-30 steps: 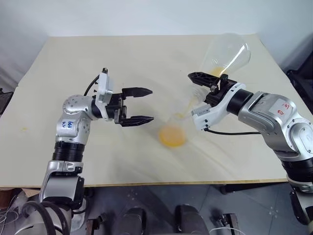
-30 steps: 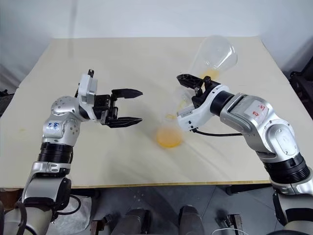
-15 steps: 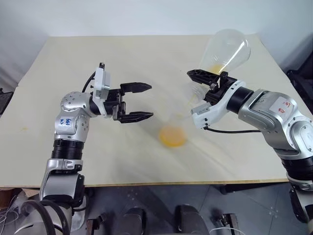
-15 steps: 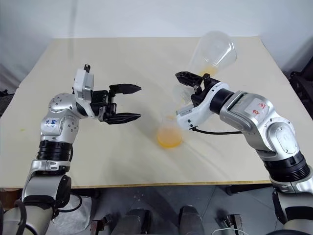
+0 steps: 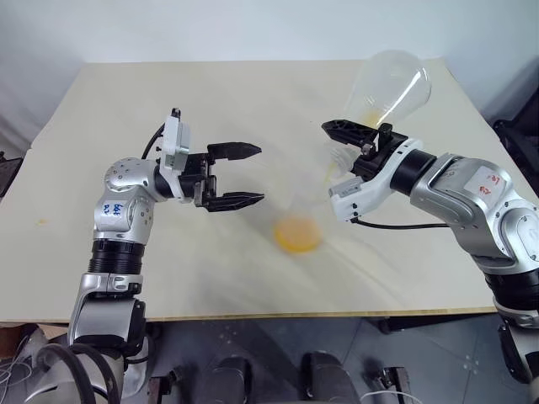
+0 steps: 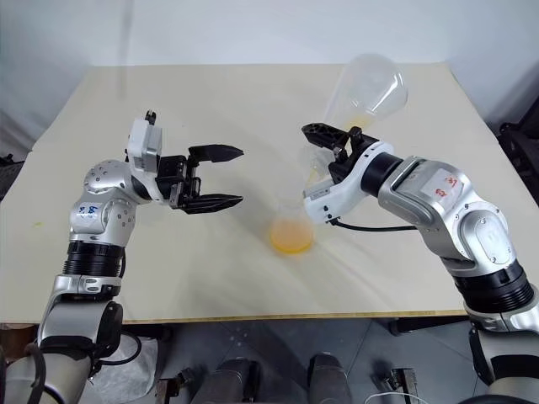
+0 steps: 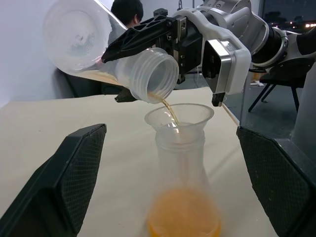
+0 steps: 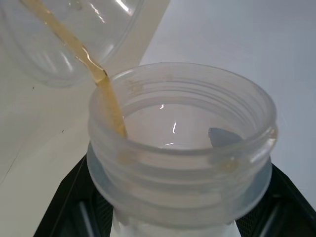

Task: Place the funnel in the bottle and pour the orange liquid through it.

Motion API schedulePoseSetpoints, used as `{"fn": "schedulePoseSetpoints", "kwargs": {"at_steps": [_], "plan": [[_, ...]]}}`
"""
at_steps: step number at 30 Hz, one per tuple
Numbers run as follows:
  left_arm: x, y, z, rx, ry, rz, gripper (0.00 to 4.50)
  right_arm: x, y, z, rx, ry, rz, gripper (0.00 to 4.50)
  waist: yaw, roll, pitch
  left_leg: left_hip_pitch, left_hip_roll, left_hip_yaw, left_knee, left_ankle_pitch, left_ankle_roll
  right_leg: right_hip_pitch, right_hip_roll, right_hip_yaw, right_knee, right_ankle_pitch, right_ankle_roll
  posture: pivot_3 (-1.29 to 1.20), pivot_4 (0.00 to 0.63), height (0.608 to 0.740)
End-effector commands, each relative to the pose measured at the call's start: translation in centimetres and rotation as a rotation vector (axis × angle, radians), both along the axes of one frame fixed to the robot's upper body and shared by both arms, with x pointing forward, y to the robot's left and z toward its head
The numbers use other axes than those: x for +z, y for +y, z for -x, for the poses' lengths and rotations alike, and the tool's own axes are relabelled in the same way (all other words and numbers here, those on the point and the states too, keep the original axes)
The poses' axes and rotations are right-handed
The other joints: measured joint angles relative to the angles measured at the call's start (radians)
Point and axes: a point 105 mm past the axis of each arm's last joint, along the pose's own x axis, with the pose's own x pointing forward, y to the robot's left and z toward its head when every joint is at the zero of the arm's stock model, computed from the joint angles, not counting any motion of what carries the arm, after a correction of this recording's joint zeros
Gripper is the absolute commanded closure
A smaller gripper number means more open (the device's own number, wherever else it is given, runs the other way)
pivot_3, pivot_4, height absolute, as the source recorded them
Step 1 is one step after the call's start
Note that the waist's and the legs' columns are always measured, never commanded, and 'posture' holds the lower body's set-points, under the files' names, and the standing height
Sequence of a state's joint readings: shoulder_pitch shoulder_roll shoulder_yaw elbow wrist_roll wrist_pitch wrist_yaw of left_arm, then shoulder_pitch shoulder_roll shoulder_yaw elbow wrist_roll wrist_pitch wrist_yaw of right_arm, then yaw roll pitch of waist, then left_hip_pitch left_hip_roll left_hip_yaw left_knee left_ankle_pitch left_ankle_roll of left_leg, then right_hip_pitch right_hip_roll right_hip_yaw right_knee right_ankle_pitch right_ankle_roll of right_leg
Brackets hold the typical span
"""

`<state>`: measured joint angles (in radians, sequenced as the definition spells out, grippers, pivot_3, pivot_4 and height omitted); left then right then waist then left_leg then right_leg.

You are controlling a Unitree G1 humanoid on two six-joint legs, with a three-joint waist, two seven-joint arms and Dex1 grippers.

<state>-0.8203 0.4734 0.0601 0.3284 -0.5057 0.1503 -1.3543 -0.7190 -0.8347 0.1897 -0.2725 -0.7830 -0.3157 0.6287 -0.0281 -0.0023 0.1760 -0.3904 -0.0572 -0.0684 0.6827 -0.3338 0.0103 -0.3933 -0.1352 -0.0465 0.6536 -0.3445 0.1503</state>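
My right gripper (image 5: pixel 354 145) is shut on the neck of the translucent bottle (image 5: pixel 389 84), which is tipped with its base up and its wide threaded mouth (image 8: pixel 182 148) down. A thin stream of orange liquid (image 7: pixel 168 106) runs from the mouth into the small clear funnel (image 7: pixel 180 118). The funnel sits in the narrow neck of a clear conical flask (image 5: pixel 296 220) standing on the table. More orange liquid (image 7: pixel 183 217) has pooled in the flask's base. My left gripper (image 5: pixel 259 174) hangs open just left of the flask, touching nothing.
The pale table (image 5: pixel 168 101) stretches bare to the left and behind. Its front edge (image 5: pixel 253 316) lies close below the flask. A person's head (image 7: pixel 127 10) and a chair (image 7: pixel 291 74) show beyond the table.
The pour goes on. Both arms hold almost the same pose as a second ago.
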Motion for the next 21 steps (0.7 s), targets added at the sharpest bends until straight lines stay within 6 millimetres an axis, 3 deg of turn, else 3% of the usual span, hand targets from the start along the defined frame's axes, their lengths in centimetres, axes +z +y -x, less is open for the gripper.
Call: {"fn": "schedulePoseSetpoints", "kwargs": {"at_steps": [1, 21], "plan": [[0.75, 0.14, 0.32, -0.008, -0.034, 0.014, 0.00, 1.50, 0.22, 0.64, 0.022, -0.065, 0.006, 1.97, 0.000, 0.000, 0.000, 0.000, 0.000, 0.000, 0.000, 0.000, 0.000, 0.000, 0.000, 0.000, 0.000, 0.000, 0.000, 0.00, 0.150, 0.740], [0.59, 0.12, 0.28, -0.004, -0.030, 0.008, 0.00, 1.93, 0.76, 0.59, 0.036, -0.106, 0.023, 1.97, 0.000, 0.000, 0.000, 0.000, 0.000, 0.000, 0.000, 0.000, 0.000, 0.000, 0.000, 0.000, 0.000, 0.000, 0.000, 0.00, 0.150, 0.740]]}}
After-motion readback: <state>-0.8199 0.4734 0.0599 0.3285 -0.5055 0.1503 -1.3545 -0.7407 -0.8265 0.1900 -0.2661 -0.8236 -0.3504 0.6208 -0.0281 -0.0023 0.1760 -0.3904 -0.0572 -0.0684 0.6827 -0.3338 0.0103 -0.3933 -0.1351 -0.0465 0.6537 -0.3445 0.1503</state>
